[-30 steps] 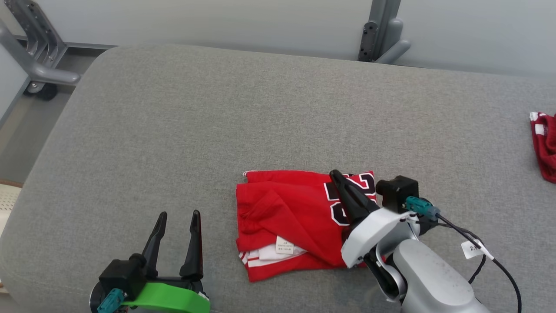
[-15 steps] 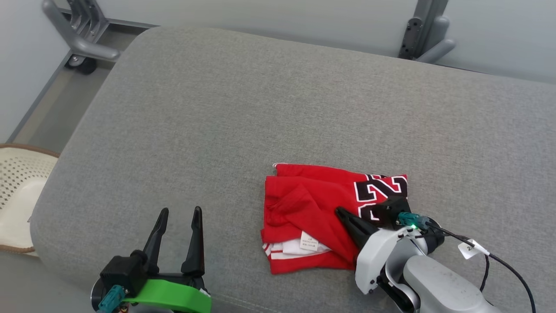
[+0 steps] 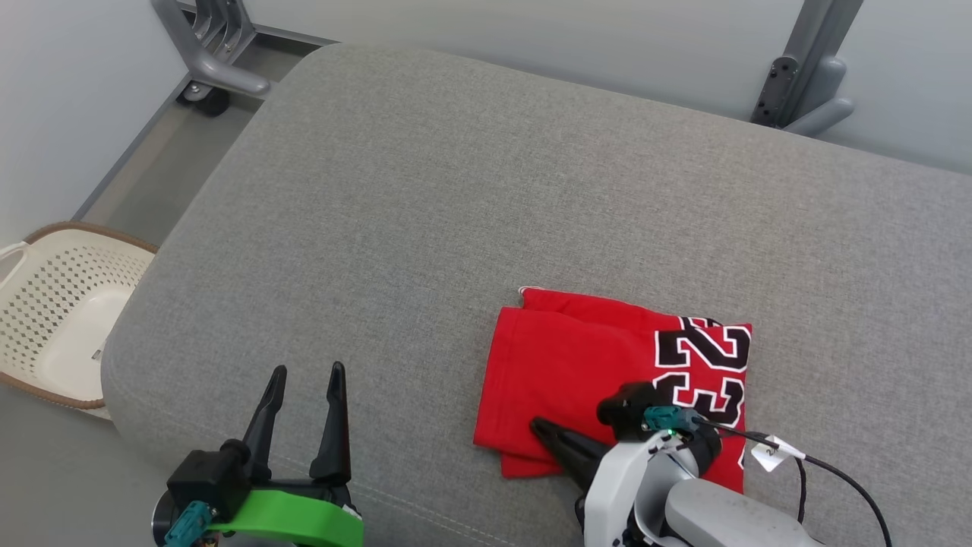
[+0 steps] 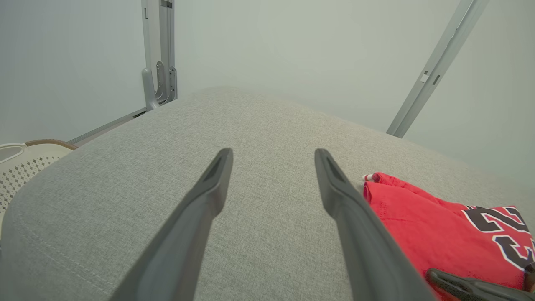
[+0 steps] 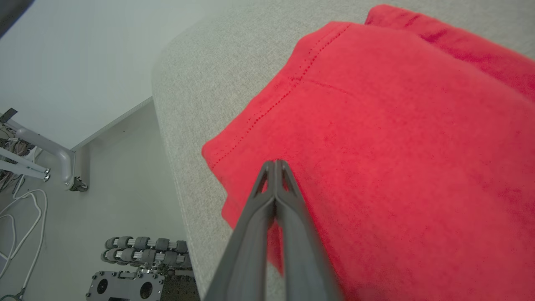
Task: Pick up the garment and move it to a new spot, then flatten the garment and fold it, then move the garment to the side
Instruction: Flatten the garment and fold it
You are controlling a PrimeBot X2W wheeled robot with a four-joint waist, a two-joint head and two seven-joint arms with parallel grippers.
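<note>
Red garment (image 3: 592,357): folded into a neat rectangle, it lies on the near right part of the grey cushion (image 3: 425,190).
Right gripper (image 3: 543,427): fingers pressed together, tip on the garment's near left corner; I cannot tell if cloth is caught.
Left gripper (image 3: 307,369): fingers spread wide, nothing held, over bare cushion beside the garment.
Moving aside: I would catch all layers and move slowly, so the fold does not open.
Writing: black white-edged figures, seemingly "23"; the cable tag (image 3: 771,453) is unreadable.
</note>
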